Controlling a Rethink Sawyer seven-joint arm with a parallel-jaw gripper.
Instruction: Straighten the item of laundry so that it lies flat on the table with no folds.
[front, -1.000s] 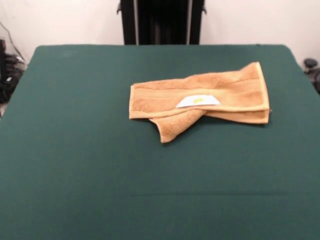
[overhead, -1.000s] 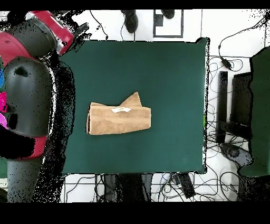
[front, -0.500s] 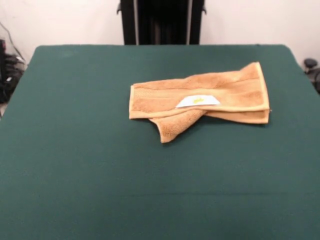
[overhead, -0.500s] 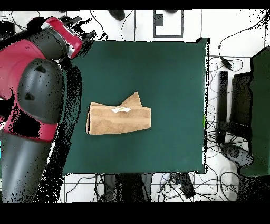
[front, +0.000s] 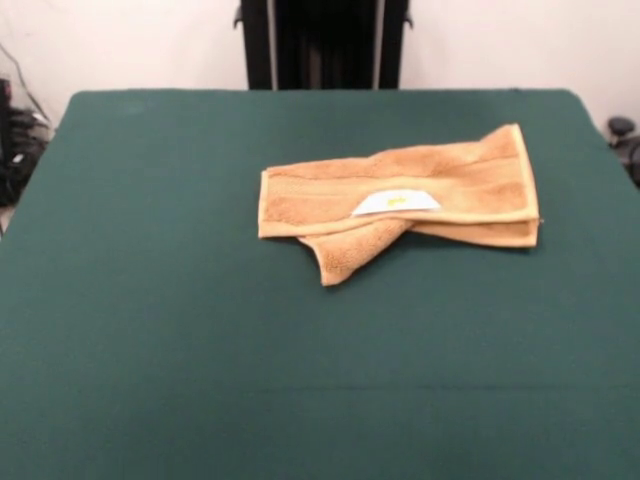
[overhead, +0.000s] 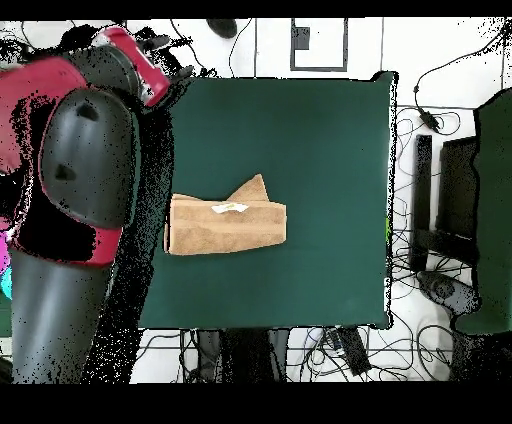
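— Where is the towel?

— The small orange-tan fluffy hand towel (front: 400, 200) lies a little past the middle of the big dark green cloth-covered table (front: 180, 330). It is folded over itself into a long strip, not flat.

— What else can you see on it?

— A white label with yellow print (front: 395, 203) sits on top, near the middle of the strip. One floppy corner (front: 345, 255) sticks out from under the strip on the near side in the front view. A flat woven band runs along the strip.

— Does anything touch the towel?

— No, only the table under it. From above, the towel (overhead: 226, 222) lies near the side of the table where the arm hangs.

— And the robot?

— The big red and black arm (overhead: 75, 190) shows only in the overhead view, over the left side of the picture, beside the towel but apart from it. Its red end (overhead: 135, 65) points at the table's far corner.

— Is the gripper's jaw released or clenched?

— Released — the jaw is wide open.
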